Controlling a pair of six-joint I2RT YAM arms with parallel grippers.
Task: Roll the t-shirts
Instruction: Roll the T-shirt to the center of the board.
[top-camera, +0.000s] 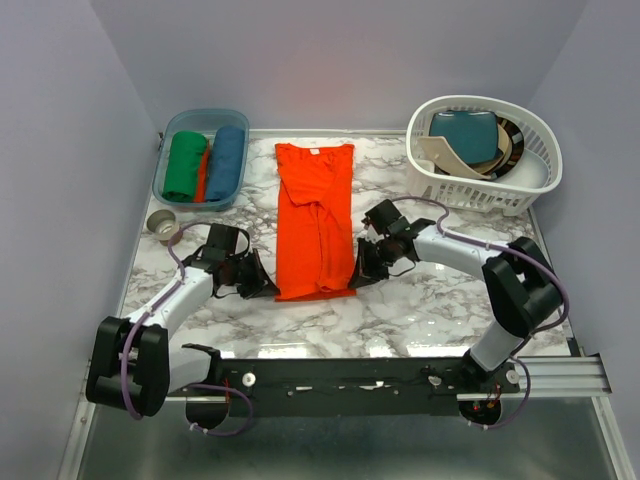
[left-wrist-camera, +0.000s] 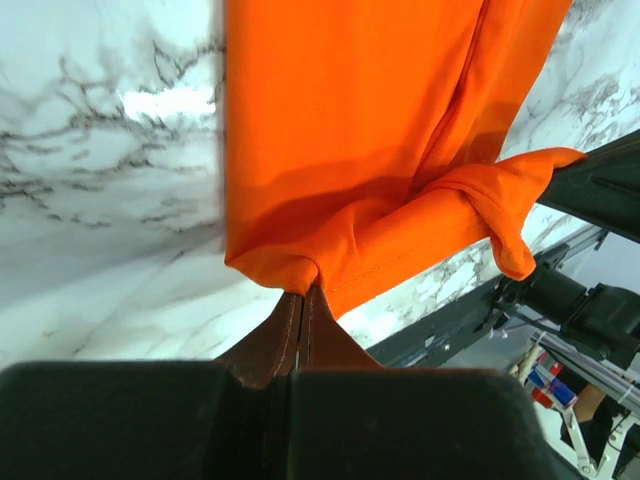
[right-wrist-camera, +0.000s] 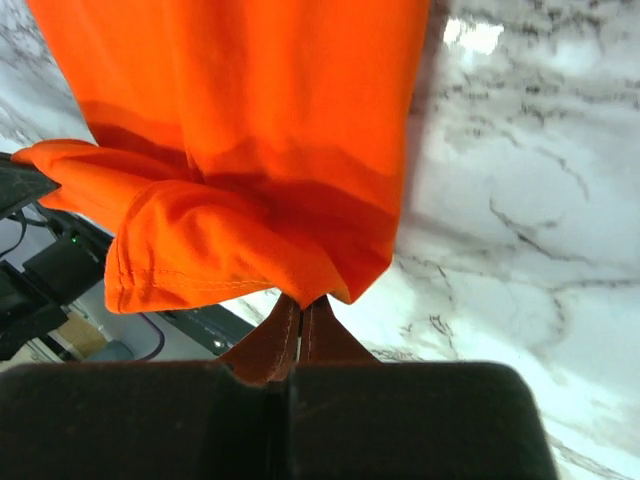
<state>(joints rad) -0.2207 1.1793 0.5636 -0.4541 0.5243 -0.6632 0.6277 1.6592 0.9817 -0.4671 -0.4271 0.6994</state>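
Our left hand (top-camera: 268, 287) and right hand (top-camera: 358, 272) pinch the near hem corners; the orange t-shirt (top-camera: 315, 215) runs lengthwise toward the worktop's (top-camera: 420, 305) far edge.

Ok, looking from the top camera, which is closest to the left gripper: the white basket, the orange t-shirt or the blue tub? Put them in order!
1. orange t-shirt, middle of the table; the left gripper pinches its near corner.
2. blue tub, far left.
3. white basket, far right.
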